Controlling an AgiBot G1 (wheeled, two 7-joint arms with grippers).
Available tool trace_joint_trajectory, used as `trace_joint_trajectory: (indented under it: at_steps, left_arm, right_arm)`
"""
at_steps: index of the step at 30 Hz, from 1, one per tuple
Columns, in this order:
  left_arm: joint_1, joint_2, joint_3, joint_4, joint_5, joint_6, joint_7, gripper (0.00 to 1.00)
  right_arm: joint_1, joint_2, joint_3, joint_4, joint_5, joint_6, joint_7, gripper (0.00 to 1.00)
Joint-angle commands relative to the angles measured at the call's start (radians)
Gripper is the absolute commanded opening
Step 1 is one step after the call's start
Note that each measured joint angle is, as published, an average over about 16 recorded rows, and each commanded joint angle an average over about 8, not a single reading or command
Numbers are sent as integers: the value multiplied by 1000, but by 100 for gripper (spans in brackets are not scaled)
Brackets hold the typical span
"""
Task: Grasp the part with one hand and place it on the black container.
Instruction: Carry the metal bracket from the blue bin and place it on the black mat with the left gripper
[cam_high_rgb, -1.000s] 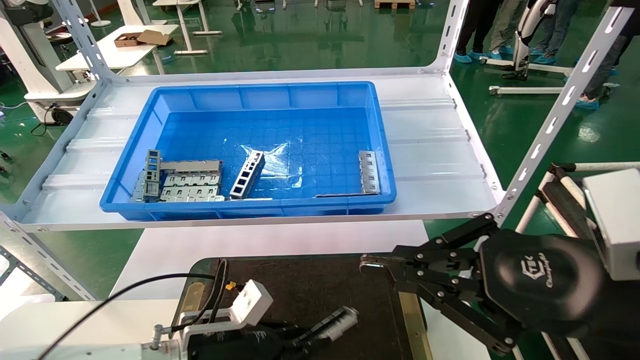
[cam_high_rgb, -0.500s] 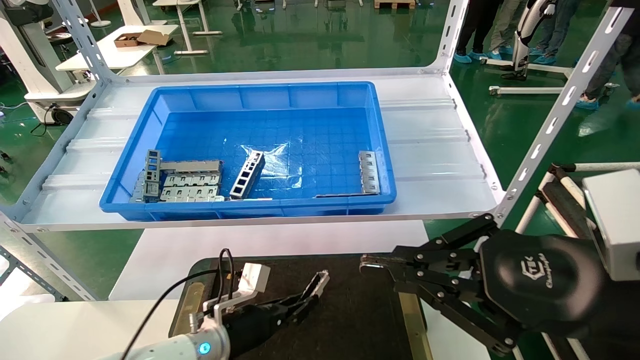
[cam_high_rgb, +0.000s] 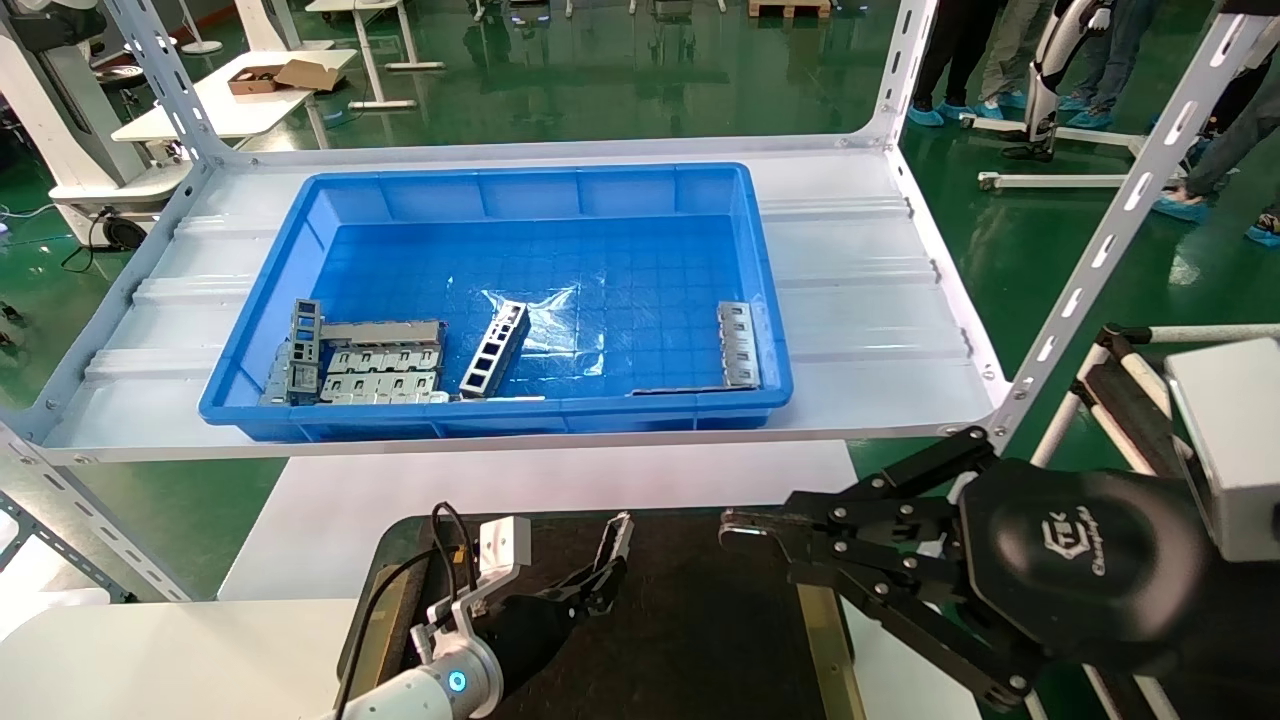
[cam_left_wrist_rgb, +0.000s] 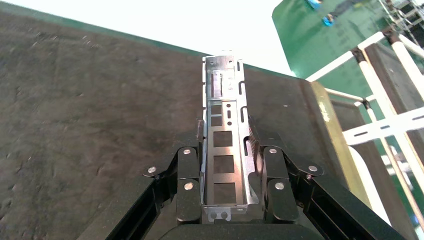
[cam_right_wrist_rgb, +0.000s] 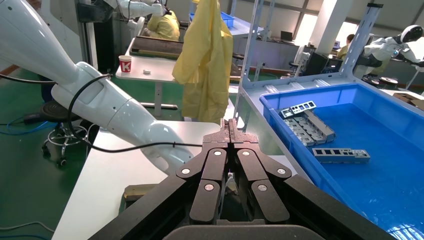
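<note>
My left gripper (cam_high_rgb: 603, 572) is low over the black container (cam_high_rgb: 700, 620), shut on the part (cam_high_rgb: 615, 535). In the left wrist view the part (cam_left_wrist_rgb: 223, 90) is a silver-grey metal channel with rectangular cutouts. It lies lengthwise between the jaws of my left gripper (cam_left_wrist_rgb: 226, 137) and sticks out past the fingertips over the dark felt of the black container (cam_left_wrist_rgb: 90, 100). I cannot tell whether it touches the felt. My right gripper (cam_high_rgb: 740, 528) hovers over the container's right side, shut and empty; it also shows in the right wrist view (cam_right_wrist_rgb: 229, 125).
A deep blue bin (cam_high_rgb: 770, 330) stands on the white shelf behind the container. It holds a ladder-like bar (cam_high_rgb: 495, 350), flat tabbed plates (cam_high_rgb: 385, 372) at the front left and more plates (cam_high_rgb: 738, 345) at the right. A brass strip (cam_high_rgb: 825, 650) edges the container. Slotted shelf posts (cam_high_rgb: 1120, 220) stand at the right.
My left gripper has come down and moved forward and left over the black container with the part in it. The right arm has not moved.
</note>
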Motion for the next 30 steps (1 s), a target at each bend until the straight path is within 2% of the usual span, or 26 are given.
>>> trace_joint_trajectory:
  at_steps: [1,15,17,19,20,23,24,25,27,30]
  left_arm:
    - [2,13,8,13,0,-32,-23,0]
    - [-10,57,73,74,-31,-107,-113,0]
    - [-14,62,82,82,-35,-110,-121,3]
    - [-18,67,91,90,-39,-113,-128,12]
    - [-20,70,95,94,-40,-115,-132,22]
    - [-24,76,108,103,-43,-121,-139,59]
    - [-24,77,113,105,-44,-123,-141,71]
    - [-25,79,117,107,-45,-126,-143,82]
    - [-27,82,126,112,-47,-131,-147,97]
    - [-30,85,138,115,-50,-138,-152,100]
  right_arm:
    - [0,0,0,0,0,0,0,0]
    - [0,0,-1,0,1,0,0,0]
    - [0,0,-1,0,1,0,-1,11]
    - [0,1,-1,0,1,1,-1,34]
    - [0,1,-1,0,1,1,-1,47]
    - [0,1,-1,0,1,1,-1,84]
    - [0,1,-2,0,1,1,-1,92]
    - [0,1,-2,0,1,1,-1,99]
    - [0,1,-2,0,1,1,-1,100]
    - [0,1,-2,0,1,1,-1,100]
